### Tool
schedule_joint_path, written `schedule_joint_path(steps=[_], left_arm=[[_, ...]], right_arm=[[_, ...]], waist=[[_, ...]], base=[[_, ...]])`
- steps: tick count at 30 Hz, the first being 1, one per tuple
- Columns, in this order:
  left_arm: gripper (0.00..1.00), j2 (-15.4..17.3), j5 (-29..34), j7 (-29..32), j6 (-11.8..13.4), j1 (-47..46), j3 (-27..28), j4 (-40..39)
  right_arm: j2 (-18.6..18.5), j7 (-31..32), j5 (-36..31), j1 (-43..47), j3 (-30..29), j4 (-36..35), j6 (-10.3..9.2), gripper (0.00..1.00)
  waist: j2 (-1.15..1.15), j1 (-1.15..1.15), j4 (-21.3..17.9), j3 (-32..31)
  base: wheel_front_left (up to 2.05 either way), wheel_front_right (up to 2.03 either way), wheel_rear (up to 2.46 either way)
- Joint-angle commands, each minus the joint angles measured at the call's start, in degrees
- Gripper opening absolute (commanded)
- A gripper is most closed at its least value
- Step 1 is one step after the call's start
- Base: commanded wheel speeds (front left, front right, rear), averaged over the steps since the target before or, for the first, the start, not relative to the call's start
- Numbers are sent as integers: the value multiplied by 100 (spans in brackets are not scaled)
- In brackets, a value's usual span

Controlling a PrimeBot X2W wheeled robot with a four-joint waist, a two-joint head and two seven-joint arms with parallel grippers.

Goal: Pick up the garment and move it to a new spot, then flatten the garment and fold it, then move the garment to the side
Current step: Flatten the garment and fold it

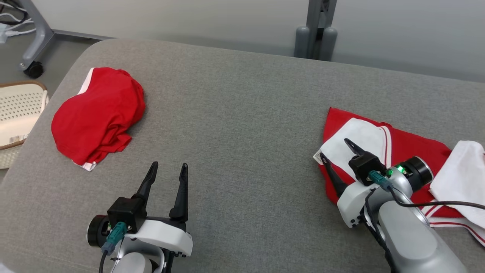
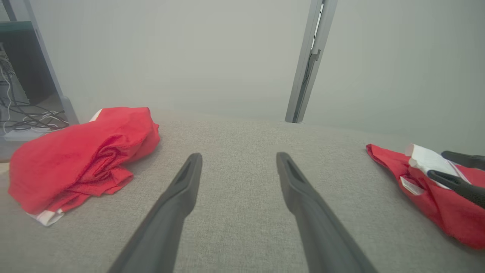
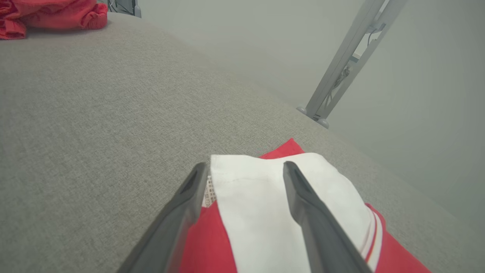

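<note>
A red and white garment (image 1: 401, 151) lies rumpled at the right of the grey padded table (image 1: 242, 113). My right gripper (image 1: 333, 147) is open just over its near-left corner. In the right wrist view the right gripper (image 3: 245, 164) has its fingers on either side of a white panel of the garment (image 3: 261, 212), with nothing pinched. My left gripper (image 1: 169, 164) is open and empty above bare table at the front left. In the left wrist view the left gripper (image 2: 239, 155) points across the table, with the garment (image 2: 447, 212) at the far right.
A second, mostly red garment (image 1: 96, 113) sits in a heap at the table's left, also in the left wrist view (image 2: 75, 163). A white perforated basket (image 1: 19, 113) stands off the left edge. A grey post (image 1: 316, 34) rises behind the far edge.
</note>
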Motion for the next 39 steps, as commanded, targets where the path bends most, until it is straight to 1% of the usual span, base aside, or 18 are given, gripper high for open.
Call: schedule_joint_path(steps=[1,8,9,10,11,12,16,19,27,35,39], left_arm=[[100,21,-32,-5,34,-92,3,-25],[100,21,-76,-5,68,-81,-59,-43],[100,21,-82,-5,74,-82,-60,-46],[100,21,-82,-5,76,-90,-61,-43],[100,21,-80,-5,81,-101,-64,-39],[100,21,-71,-5,82,-114,-69,-38],[100,21,-54,-4,78,-142,-65,-30],[100,21,-40,-4,67,-133,-59,-9],[100,21,36,-4,29,-61,3,48],[100,22,112,-4,-23,61,42,123],[100,22,140,-4,-24,175,56,158]], right_arm=[[-4,-21,-103,-113,-103,110,1,100],[63,-29,-423,-295,-496,534,1,100],[68,-30,-444,-319,-541,573,1,95],[75,-30,-443,-344,-574,623,1,42],[84,-32,-461,-365,-604,652,1,9],[89,-32,-464,-375,-638,669,1,0],[86,-36,-433,-398,-703,703,1,0],[91,-41,-238,-416,-664,590,1,0],[92,-43,651,-241,-302,-172,1,0],[95,-44,1282,-473,-37,-938,1,0],[95,-44,1562,-708,244,-1323,1,0]], waist=[[0,0,105,44],[0,0,218,91],[0,0,220,99],[0,0,221,105],[0,0,219,111],[0,0,214,116],[0,0,186,122],[0,0,150,112],[0,0,-34,-52],[0,0,-166,-414],[0,0,-172,-623]], base=[[0,0,0],[0,0,0],[0,0,0],[0,0,0],[0,0,0],[0,0,0],[0,0,0],[0,0,0],[0,0,0],[0,0,0],[0,0,0]])
